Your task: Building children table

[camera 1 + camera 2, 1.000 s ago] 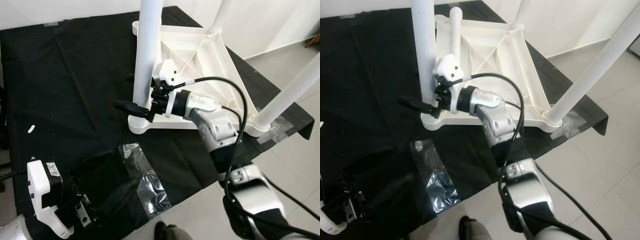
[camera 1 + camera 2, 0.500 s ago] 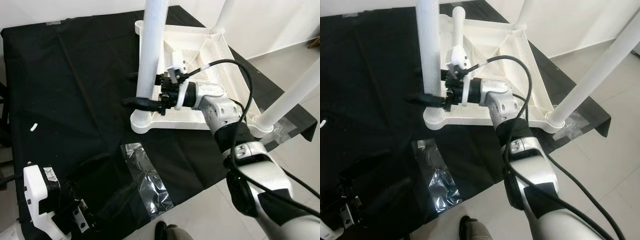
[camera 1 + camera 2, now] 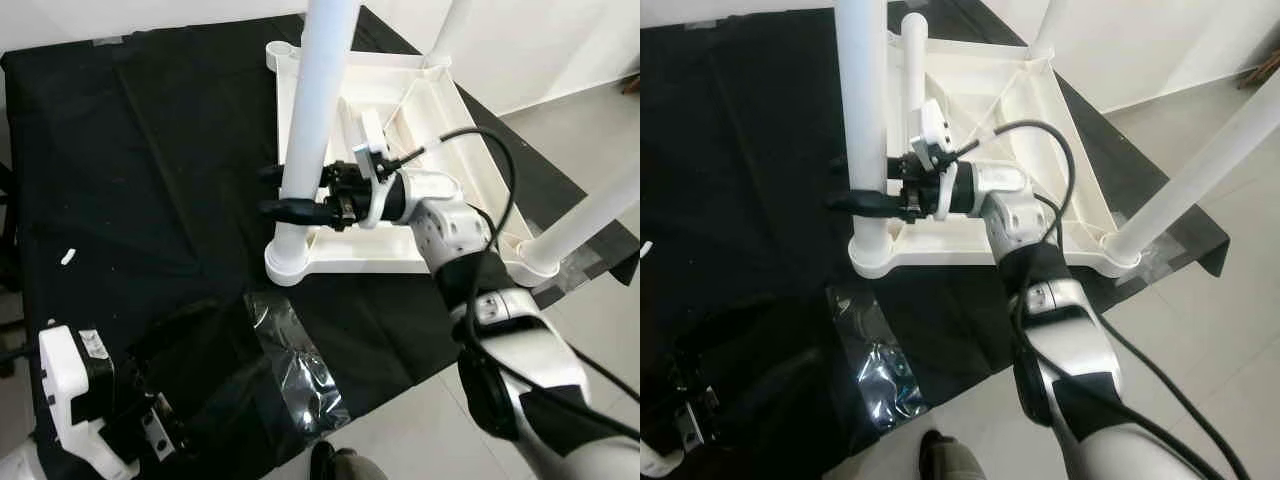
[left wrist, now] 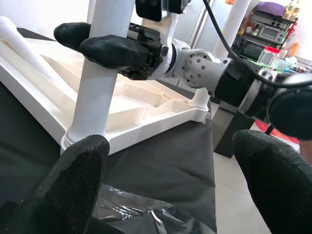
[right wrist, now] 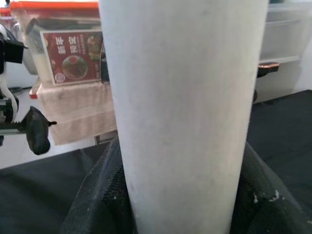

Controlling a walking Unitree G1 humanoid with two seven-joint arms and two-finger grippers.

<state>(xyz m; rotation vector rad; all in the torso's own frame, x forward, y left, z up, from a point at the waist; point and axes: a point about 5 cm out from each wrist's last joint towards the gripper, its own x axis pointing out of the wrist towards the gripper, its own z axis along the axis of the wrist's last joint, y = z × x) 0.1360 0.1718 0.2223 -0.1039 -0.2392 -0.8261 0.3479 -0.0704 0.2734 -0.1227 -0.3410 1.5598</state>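
The white tabletop [image 3: 420,120] lies upside down on a black cloth [image 3: 150,150] spread over a work table, its ribbed underside up. A white leg [image 3: 315,120] stands upright in the near-left corner socket, another leg [image 3: 1200,170] rises from the near-right corner, and a third [image 3: 450,25] stands at the far right. A loose leg [image 3: 912,60] lies inside the tabletop near the far-left corner; the right eye view shows it plainly, while in the left eye view the upright leg partly hides it.

The right gripper [image 3: 285,190] reaches across the tabletop and clamps the near-left leg, one black finger on each side. The right wrist view has that leg up close between the two fingers [image 5: 97,195], with a labelled storage box [image 5: 63,44] behind. The left wrist view shows the same grip from the side, the pads [image 4: 112,51] pressed against the leg well above the socket.

The left gripper [image 4: 165,185] hangs low at the near edge of the cloth, well apart from the table, its fingers spread wide with nothing between them. A crinkled clear plastic bag [image 3: 295,370] lies on the cloth between it and the tabletop. A small white scrap [image 3: 66,257] lies at the cloth's left side
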